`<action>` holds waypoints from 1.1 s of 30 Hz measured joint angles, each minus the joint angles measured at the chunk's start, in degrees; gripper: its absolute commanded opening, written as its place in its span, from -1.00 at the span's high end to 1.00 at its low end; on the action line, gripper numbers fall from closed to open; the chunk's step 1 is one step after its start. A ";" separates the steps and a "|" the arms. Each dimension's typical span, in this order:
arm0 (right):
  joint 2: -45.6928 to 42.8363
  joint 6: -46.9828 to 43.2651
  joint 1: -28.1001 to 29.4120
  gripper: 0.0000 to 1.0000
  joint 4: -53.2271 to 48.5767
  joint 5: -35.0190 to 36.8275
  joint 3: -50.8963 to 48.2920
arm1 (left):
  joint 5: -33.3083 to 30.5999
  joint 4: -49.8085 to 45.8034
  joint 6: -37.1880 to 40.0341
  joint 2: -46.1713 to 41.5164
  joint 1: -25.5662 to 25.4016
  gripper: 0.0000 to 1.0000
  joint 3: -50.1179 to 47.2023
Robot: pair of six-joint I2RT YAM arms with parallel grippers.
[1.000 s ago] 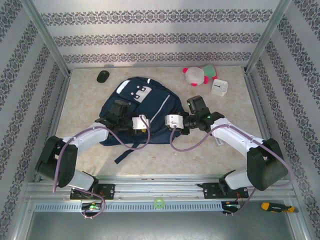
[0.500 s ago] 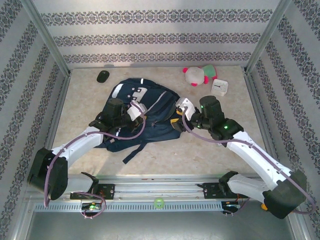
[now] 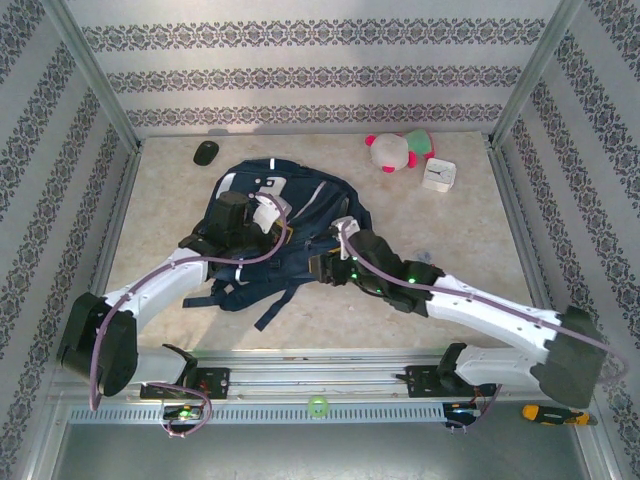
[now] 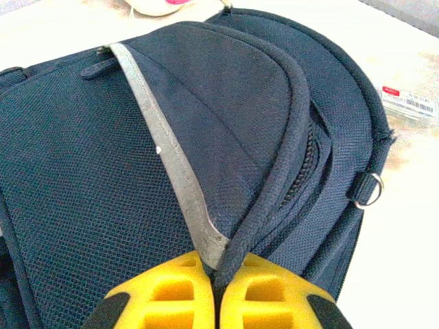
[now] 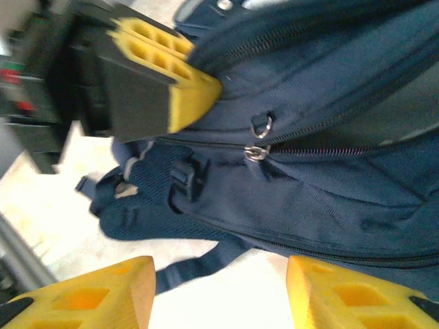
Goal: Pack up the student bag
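The student bag point(image 3: 305, 205), dark navy with pale stripes, lies in the middle of the table. My left gripper point(image 3: 284, 228) is over its upper middle. In the left wrist view its yellow fingers point(image 4: 185, 291) are shut on a dark piped seam of the bag point(image 4: 240, 123), beside a grey reflective stripe point(image 4: 175, 178). My right gripper point(image 3: 322, 266) is at the bag's near right side. It stands open point(image 5: 219, 295) over bare table, facing the bag's side point(image 5: 329, 178) and a metal zipper pull point(image 5: 257, 152). One left finger point(image 5: 171, 82) shows there against the bag.
A pink, white and green plush toy point(image 3: 397, 150) and a small white clock point(image 3: 438, 175) lie at the back right. At the back left sits a black mouse point(image 3: 206, 152). An orange-handled screwdriver point(image 3: 550, 413) lies off the table, near right. A bag strap point(image 3: 268, 310) trails toward me.
The left gripper has shut on the bag's seam and lifted it a little. The right gripper has opened, risen a little and moved to the bag's near side.
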 measured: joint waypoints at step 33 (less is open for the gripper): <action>12.31 -13.16 -3.76 1.00 21.18 2.78 -5.07 | 0.72 -3.56 3.74 0.94 0.02 1.00 1.18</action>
